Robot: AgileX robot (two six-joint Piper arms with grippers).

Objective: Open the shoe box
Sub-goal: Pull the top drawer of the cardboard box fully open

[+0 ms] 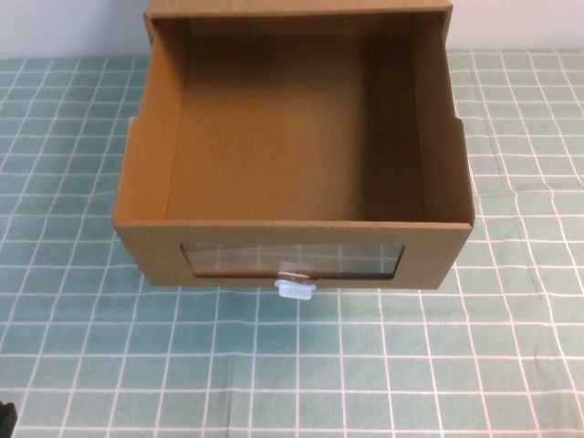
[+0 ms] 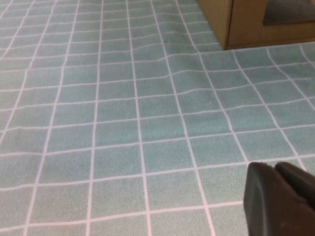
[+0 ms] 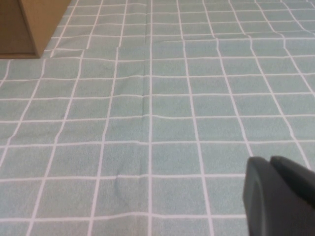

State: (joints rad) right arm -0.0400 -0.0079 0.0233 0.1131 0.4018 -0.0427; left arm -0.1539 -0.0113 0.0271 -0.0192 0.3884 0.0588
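From the high view I have the brown cardboard shoe box (image 1: pixel 151 246) in the middle of the table, toward the far side, on the green cloth with a white grid (image 1: pixel 411 365). Its top is open to me and I can see straight down to a bare cardboard floor. The front wall faces me and carries a clear plastic window (image 1: pixel 228 258), with a small white pull tab (image 1: pixel 295 289) sticking out below its middle. Glare on the window keeps me from reading anything behind it. A cardboard band (image 1: pixel 301 7) runs along the far edge of the box and is cut off by the top of the frame, so I cannot tell if it is a lid or a sleeve.

Only the tip of the left gripper reaches into the high view. It is the dark sliver (image 1: pixel 5 418) at the near left corner.

The left gripper (image 2: pixel 273 169) hangs low over the cloth on the near left side of the box, well apart from it. Only the fingertips show, and they lie clenched together with nothing between them. One corner of the box (image 2: pixel 246 24) and an edge of the window are all this camera gets.

The right gripper (image 3: pixel 269 161) hangs low over the cloth on the near right side, also clenched on nothing and cropped by the frame edge. Its camera catches only one box corner (image 3: pixel 39 19).
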